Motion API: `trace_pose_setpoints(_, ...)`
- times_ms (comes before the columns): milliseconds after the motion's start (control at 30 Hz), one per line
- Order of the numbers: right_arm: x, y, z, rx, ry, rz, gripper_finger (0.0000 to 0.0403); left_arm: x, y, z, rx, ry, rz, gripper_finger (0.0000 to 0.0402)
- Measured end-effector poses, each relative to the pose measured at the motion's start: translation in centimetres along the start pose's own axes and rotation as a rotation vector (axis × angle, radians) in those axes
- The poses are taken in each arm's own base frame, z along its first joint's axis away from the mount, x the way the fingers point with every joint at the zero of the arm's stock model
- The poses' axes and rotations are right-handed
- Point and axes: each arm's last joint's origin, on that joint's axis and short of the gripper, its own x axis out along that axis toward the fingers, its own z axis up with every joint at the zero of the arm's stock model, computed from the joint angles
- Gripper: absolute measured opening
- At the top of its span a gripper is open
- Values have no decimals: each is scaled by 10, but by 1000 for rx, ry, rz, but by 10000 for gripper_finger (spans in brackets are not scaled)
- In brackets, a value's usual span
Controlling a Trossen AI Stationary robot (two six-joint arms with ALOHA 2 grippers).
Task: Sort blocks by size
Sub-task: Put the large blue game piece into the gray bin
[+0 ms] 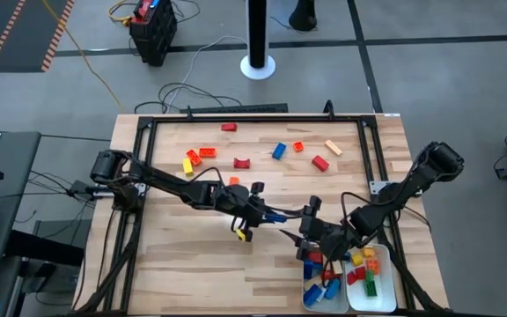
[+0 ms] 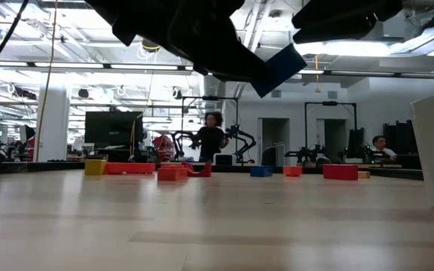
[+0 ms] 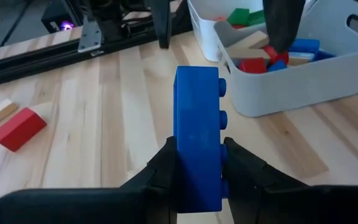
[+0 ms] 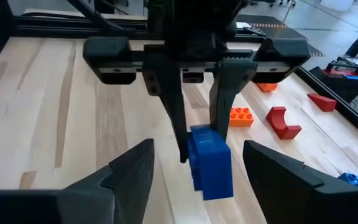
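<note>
A long blue block (image 3: 196, 143) hangs over the middle of the table with my left gripper (image 3: 197, 163) shut on it. It also shows in the high view (image 1: 275, 214) and the low view (image 2: 281, 68). My right gripper (image 4: 197, 152) faces it from the table's right, open, just short of the block (image 4: 211, 163) and touching nothing. It hovers near two white trays (image 1: 306, 299) (image 1: 393, 295) at the near right, which hold several sorted blocks. My left gripper pinches the blue block between its two fingers, one finger on the studded face (image 3: 221, 152) and one on the opposite face, near the block's end. The fingers slant down toward the table's right and lie along the block. Lifted clear of the table, the block sticks out past the fingertips.
Loose blocks lie on the far half of the table: red (image 1: 228, 127), an orange and yellow cluster (image 1: 196, 158), a red arch (image 1: 241, 163), blue (image 1: 279, 151), orange (image 1: 298, 146), tan (image 1: 333, 147), red (image 1: 320, 163). A black frame (image 1: 236, 119) rims the table.
</note>
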Motion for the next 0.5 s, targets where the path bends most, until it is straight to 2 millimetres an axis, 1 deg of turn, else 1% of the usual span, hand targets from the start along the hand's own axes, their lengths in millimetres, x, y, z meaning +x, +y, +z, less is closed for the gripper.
trace_pose_setpoints(267, 0, 0, 0, -4, 0, 0, 276, 0, -3, 5, -11, -42, -3, 85)
trace_pose_setpoints(500, 1, -1, 0, -13, 1, -6, 275, -1, -12, 11, -6, -100, -16, 86)
